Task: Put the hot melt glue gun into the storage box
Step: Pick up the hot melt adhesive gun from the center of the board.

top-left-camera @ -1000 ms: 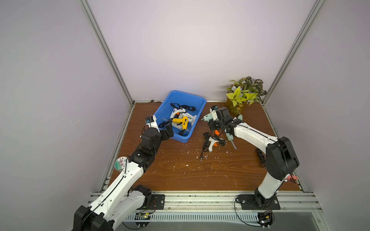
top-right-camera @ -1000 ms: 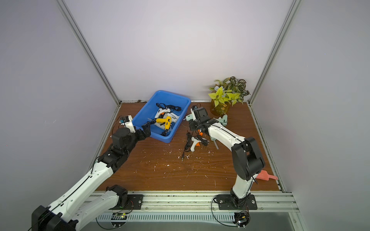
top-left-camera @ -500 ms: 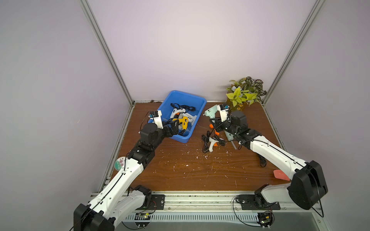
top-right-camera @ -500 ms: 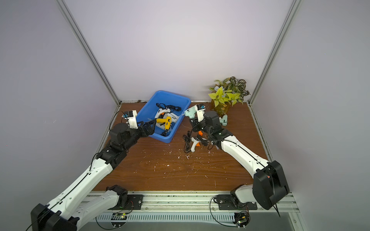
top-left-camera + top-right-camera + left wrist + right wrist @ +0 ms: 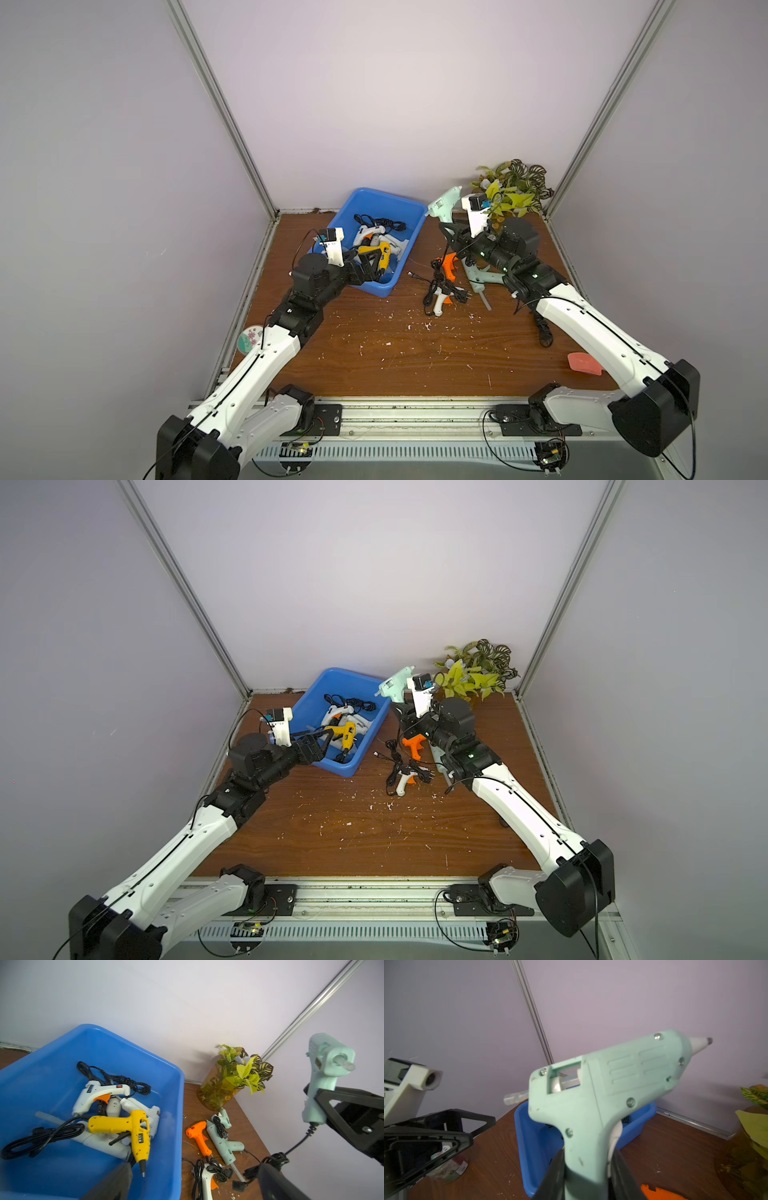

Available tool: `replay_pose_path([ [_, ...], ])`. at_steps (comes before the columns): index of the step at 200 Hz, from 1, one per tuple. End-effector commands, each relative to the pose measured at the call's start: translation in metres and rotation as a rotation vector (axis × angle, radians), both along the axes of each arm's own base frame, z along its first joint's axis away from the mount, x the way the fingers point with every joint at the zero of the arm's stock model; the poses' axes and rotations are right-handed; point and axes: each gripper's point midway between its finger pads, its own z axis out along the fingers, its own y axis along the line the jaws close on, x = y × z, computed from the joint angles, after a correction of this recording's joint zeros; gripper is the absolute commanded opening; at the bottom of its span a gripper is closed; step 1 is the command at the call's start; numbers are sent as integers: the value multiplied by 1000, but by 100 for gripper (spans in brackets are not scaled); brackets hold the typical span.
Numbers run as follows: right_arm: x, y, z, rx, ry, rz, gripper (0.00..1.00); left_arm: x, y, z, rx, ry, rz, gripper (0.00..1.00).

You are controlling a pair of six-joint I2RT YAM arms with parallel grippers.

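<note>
We find the left arm [image 5: 266, 345] reaching in from the near left corner of the worktop [image 5: 374, 365]. Its jaws are spread wide and empty over the near end of the storage box [image 5: 374, 205]. The box stands at the far edge, left of centre, and already holds a yellow gun [image 5: 376, 254] and white guns tangled in cord.

Just beside the box's right rim is the mint glue gun [image 5: 602, 1093], raised clear of the worktop and not yet over the opening. The jaws of the right arm [image 5: 582, 328] clamp it by the handle. Its cord [image 5: 297, 1145] trails down among the loose guns right of the box, an orange gun [image 5: 449, 265] among them.

Hazards, in our judgement:
- The trailing cord may snag those guns and drag them, or twist the gun in a handle-only grip.
- The cord may end up draped over the rim.
- The left arm's jaws sit in the likely path, so the arms could meet.
</note>
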Motion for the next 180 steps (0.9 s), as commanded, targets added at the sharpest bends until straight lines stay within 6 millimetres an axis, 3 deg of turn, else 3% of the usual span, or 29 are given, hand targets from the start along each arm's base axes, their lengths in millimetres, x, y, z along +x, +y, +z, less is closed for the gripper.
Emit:
replay_pose_path([
  [1, -19, 8, 22, 57, -79, 92, 26, -13, -26, 42, -105, -95, -185, 99],
  [39, -31, 17, 10, 56, -73, 149, 26, -39, -56, 78, -277, -140, -439, 99],
  [70, -42, 34, -3, 23, -63, 214, 27, -37, -70, 90, -298, -121, -488, 99],
  [115, -46, 48, -13, -26, -63, 217, 27, -23, -96, 80, -219, -56, -495, 97],
  [180, -49, 63, -19, -105, -83, 195, 27, -17, -110, 66, -218, 0, -547, 68],
])
